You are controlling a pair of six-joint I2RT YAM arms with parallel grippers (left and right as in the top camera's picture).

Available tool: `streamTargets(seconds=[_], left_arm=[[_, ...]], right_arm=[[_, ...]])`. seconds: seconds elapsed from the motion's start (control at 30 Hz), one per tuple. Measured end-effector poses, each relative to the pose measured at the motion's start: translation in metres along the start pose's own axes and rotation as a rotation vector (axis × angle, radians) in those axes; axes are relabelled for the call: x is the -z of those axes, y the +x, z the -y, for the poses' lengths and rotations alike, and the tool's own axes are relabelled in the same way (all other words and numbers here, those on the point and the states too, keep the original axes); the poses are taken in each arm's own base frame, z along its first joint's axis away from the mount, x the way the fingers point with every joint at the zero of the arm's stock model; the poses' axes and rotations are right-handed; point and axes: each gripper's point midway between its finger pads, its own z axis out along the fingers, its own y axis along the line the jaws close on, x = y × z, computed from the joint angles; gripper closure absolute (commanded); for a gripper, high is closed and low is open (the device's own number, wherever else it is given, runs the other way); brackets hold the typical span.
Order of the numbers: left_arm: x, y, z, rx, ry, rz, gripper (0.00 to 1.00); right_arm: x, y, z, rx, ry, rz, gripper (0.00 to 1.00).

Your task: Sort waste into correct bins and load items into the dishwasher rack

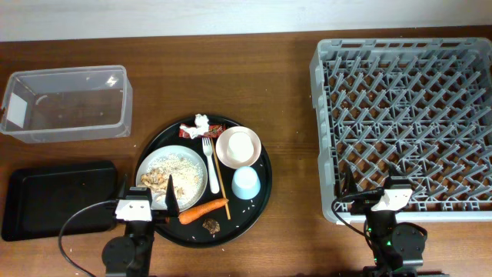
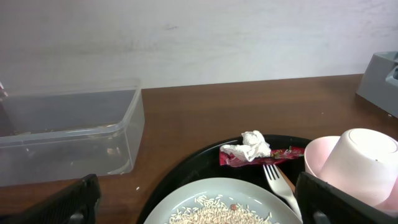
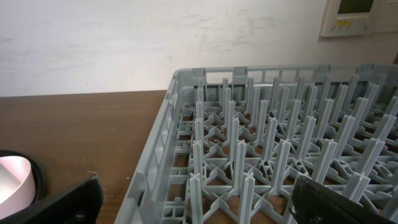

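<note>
A white plate (image 1: 192,163) with rice (image 1: 184,173) and brownish scraps (image 1: 157,181) sits on a round black tray (image 1: 261,196). Also on that tray are a carrot (image 1: 204,209), a dark lump (image 1: 211,225), a red wrapper (image 1: 215,129), a tissue (image 1: 201,121), a fork (image 1: 210,163), chopsticks (image 1: 218,175), a white cup in a bowl (image 1: 238,146) and a pale blue cup (image 1: 246,182). My left gripper (image 1: 146,192) is open and empty over the plate's near edge (image 2: 186,199). My right gripper (image 1: 371,185) is open and empty at the near left corner of the rack (image 1: 407,127).
A clear tub (image 1: 65,104) stands at the far left, and it also shows in the left wrist view (image 2: 68,134). A shallow black tray (image 1: 58,198) lies at the near left. Bare wood runs between the round tray and the rack (image 3: 155,143).
</note>
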Motion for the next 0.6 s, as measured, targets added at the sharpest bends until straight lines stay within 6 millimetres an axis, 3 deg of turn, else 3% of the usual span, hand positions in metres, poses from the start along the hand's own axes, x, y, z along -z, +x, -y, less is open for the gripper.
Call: streamTargets(seconds=[0.13,0.2,0.23,0.33,0.4,0.43,0.5,0.6], left_arm=[[0.000,0.000,0.000,0.000,0.000,0.000,0.01],[0.000,0.000,0.000,0.000,0.000,0.000,0.01],[0.000,0.000,0.000,0.000,0.000,0.000,0.01],[0.000,0.000,0.000,0.000,0.000,0.000,0.01],[0.000,0.000,0.000,0.000,-0.001,0.001,0.01],[0.000,0.000,0.000,0.000,-0.002,0.000,0.01],[0.000,0.000,-0.001,0.000,-0.004,0.001,0.01],[0.000,0.000,-0.001,0.000,-0.004,0.001,0.01]], right_arm=[[0.000,-0.001,-0.004,0.000,-0.020,0.002,0.01],[0.003,-0.009,-0.029,0.004,-0.169,0.036,0.01],[0.010,-0.017,-0.057,0.012,-0.335,0.064,0.01],[0.041,-0.028,-0.110,0.052,-0.689,0.120,0.01],[0.075,-0.050,-0.138,0.126,-0.916,0.243,0.01],[0.105,-0.067,-0.153,0.214,-1.058,0.356,0.01],[0.135,-0.074,-0.164,0.297,-1.190,0.439,0.01],[0.141,-0.079,-0.165,0.234,-1.220,0.412,0.01]])
